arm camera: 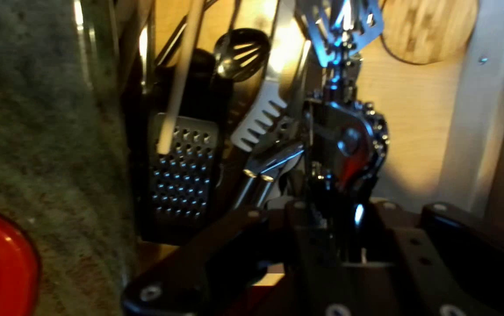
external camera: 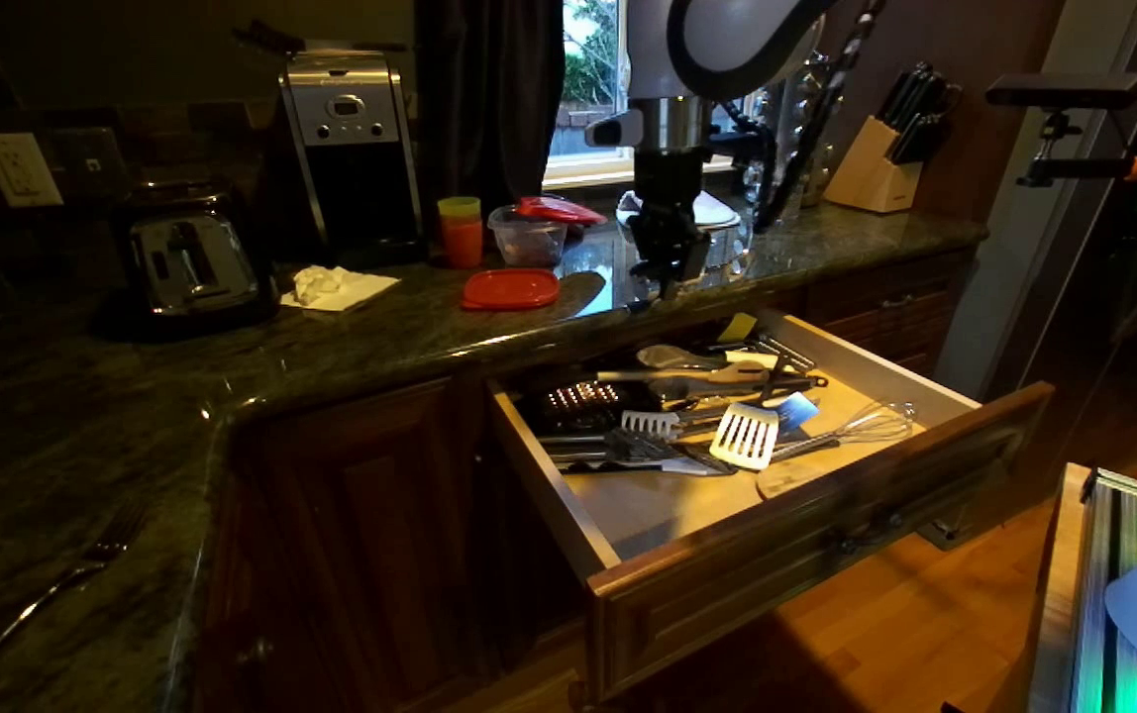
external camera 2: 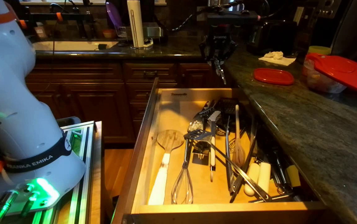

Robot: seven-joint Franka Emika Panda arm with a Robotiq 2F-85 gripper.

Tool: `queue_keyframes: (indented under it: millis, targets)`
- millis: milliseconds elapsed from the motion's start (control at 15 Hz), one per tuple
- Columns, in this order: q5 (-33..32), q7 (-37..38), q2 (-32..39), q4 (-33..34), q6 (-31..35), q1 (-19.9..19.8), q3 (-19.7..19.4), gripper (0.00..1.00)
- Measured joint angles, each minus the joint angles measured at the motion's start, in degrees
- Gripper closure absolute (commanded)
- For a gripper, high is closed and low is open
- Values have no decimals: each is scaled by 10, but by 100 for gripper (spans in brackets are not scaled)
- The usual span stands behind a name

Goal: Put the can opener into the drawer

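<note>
Wrist view: jaws clamped on the can opener, hanging above the drawer beyond the front edge of the counter. Best ease it outward (clear of the grater), lower to the pale floor, then release.

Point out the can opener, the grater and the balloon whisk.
Can opener (arm camera: 344, 138): wrist view, on its shiny metal body.
Grater (arm camera: 181, 182): wrist view, on its perforated metal face.
Balloon whisk (external camera 2: 184, 166): in an exterior view, where its wires meet the handle.
</note>
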Motion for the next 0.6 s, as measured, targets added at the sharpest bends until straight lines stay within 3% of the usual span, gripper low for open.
queue_keyframes:
  millis: [200,533,600]
  targets:
    - [1,22,-54,-60,-10,16,2,85]
    - [1,24,-63,-72,-10,16,0,85]
    - [1,24,-63,-72,-10,16,0,96]
